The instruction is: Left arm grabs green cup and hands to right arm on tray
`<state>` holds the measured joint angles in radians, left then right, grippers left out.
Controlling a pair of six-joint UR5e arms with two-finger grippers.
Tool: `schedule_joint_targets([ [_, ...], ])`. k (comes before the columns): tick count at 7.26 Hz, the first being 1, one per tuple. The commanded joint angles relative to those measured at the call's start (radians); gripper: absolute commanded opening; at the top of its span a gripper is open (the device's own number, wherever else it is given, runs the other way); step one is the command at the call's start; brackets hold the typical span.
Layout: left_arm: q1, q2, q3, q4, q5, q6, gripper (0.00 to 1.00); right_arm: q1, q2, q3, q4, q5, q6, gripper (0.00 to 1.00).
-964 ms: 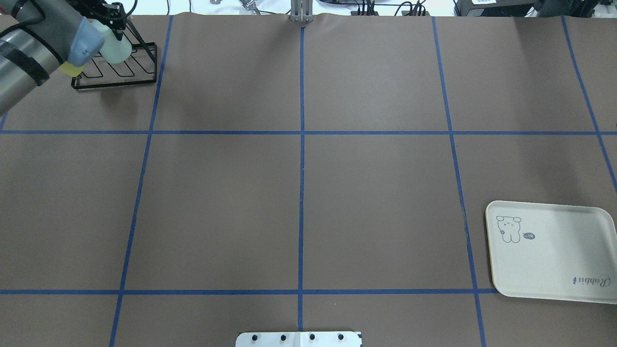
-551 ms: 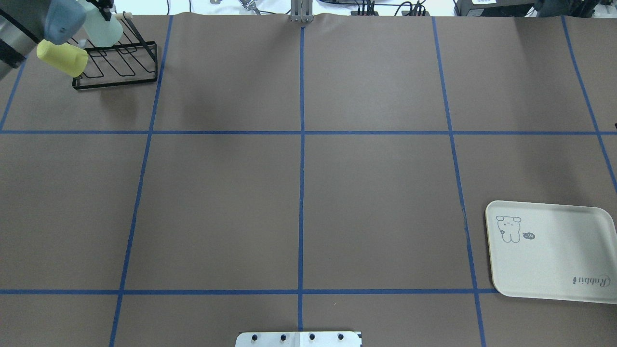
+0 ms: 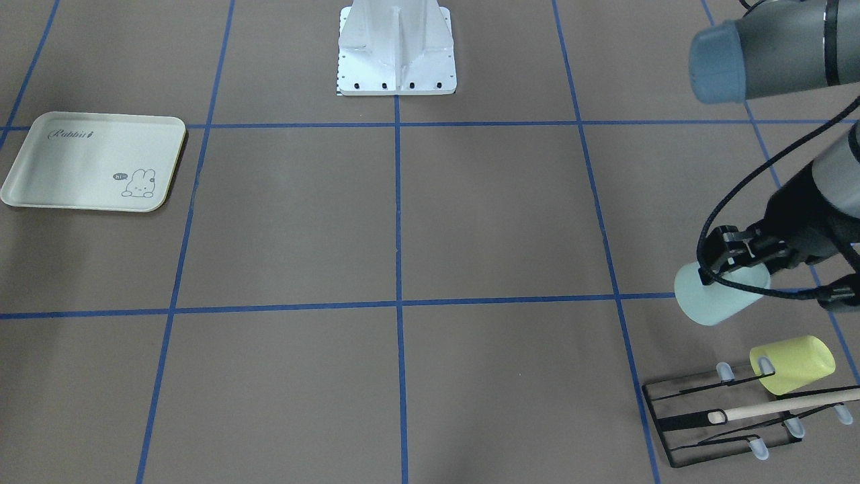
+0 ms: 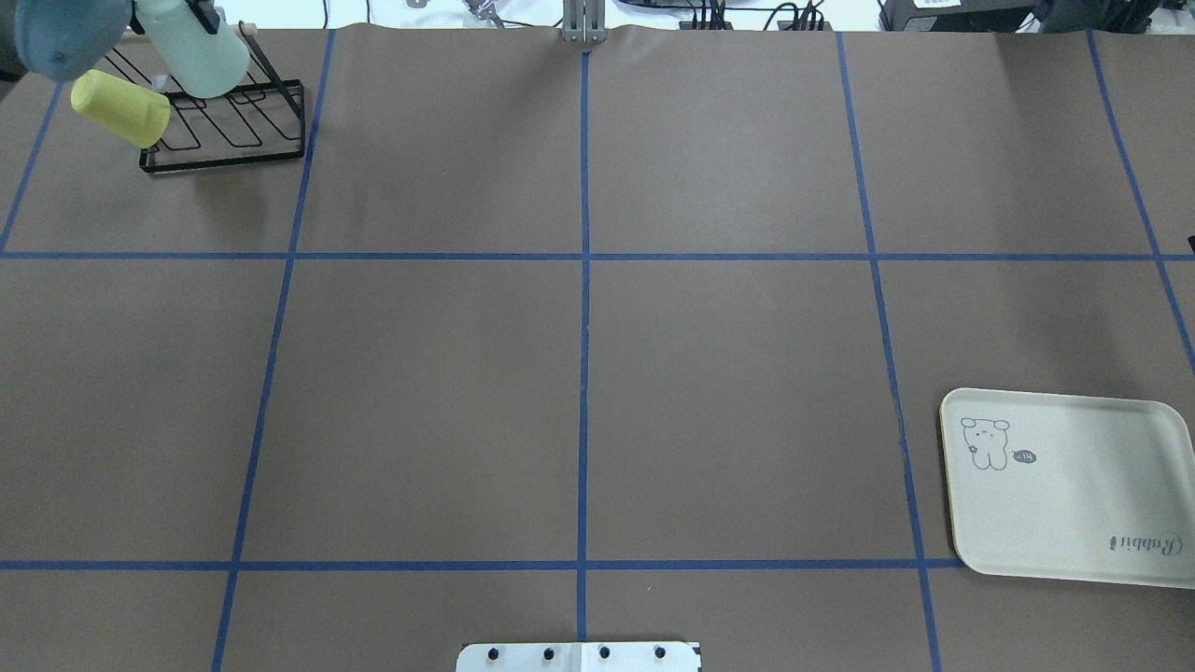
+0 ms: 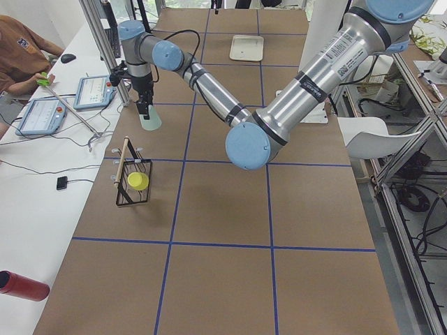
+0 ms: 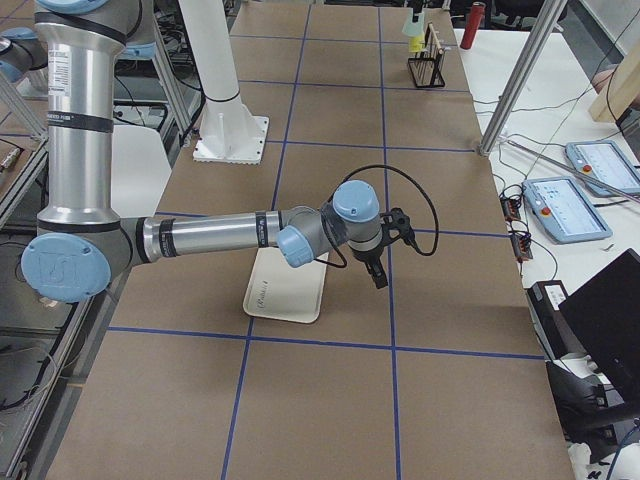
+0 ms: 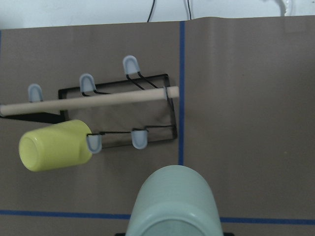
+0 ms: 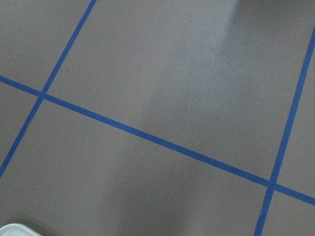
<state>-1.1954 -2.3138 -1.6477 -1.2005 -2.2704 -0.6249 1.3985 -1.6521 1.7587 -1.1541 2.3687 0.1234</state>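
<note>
Your left tool (image 3: 731,270) gripped the green cup (image 3: 712,306) near the rack (image 3: 678,423); you needed a level, steady carry toward the tray (image 3: 67,168), clear of the yellow cup (image 3: 796,363).

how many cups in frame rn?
2. The green cup is held in the left gripper; the yellow-green cup sits on a peg of the black wire rack. None look hidden.

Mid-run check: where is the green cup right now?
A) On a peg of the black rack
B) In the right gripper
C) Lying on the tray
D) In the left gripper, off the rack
D: the left gripper is clamped on the green cup, which is held apart from the rack; only the yellow cup sits on a peg.
</note>
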Motion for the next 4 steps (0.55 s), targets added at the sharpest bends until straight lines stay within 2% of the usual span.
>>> schedule_joint_targets([
  [1,0.156,-0.001,-0.174,-0.028,-0.043,-0.315,0.0,-0.031,0.03,-0.01,-0.001,-0.002,0.018,1.0],
  [2,0.212,-0.004,-0.193,-0.163,-0.044,-0.472,0.0,-0.067,0.046,-0.013,0.0,0.0,0.106,1.0],
  [3,0.273,0.004,-0.187,-0.359,-0.043,-0.672,0.0,-0.102,0.09,-0.01,0.002,0.004,0.213,1.0],
  [4,0.307,0.01,-0.169,-0.537,-0.043,-0.807,0.0,-0.142,0.103,-0.007,0.052,0.03,0.282,1.0],
])
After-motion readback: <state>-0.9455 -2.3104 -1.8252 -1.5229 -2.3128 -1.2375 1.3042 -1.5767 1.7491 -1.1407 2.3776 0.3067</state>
